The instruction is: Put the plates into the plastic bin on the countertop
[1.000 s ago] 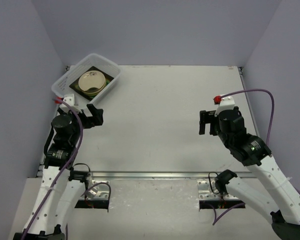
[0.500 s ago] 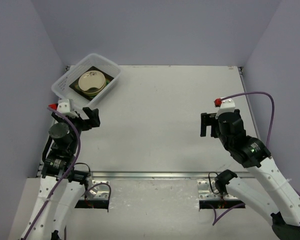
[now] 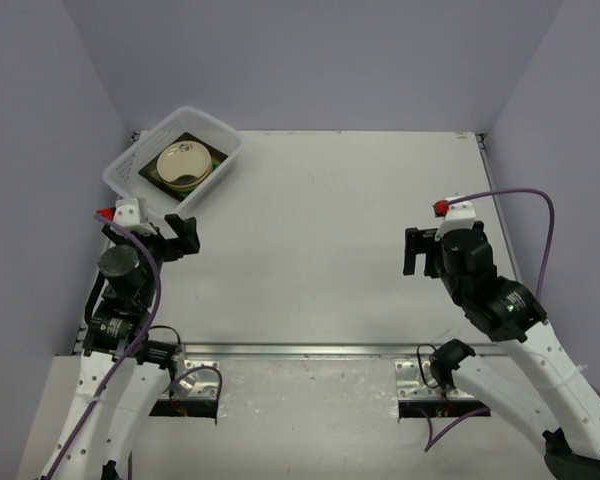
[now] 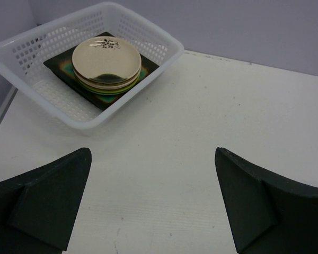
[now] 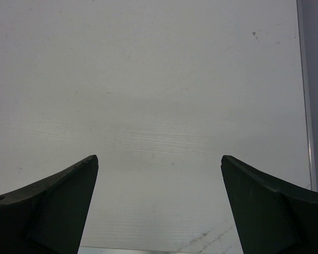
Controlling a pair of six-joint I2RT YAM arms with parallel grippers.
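White plastic, one bin [image 4: 85,114], sits at the far-left corner of the bench [image 3: 330,220]. It holds one stack of plates [image 4: 106,66]: cream round on top, lime edges under it, one dark square at the bottom. I can't count the rest. My left pincer [image 4: 151,159] and right pincer [image 5: 159,161] both gape wide, gripping nothing.

- plastic bin [image 4: 148,39]: translucent white plastic, perforated, smooth rim.
- top plate [image 4: 106,61]: glossy cream glaze.
- square plate [image 4: 61,66]: dark, shiny glaze.
- surface [image 4: 201,121]: matt white, faintly speckled.
- left end effector [image 4: 152,153]: matt black fingers [image 4: 42,206].
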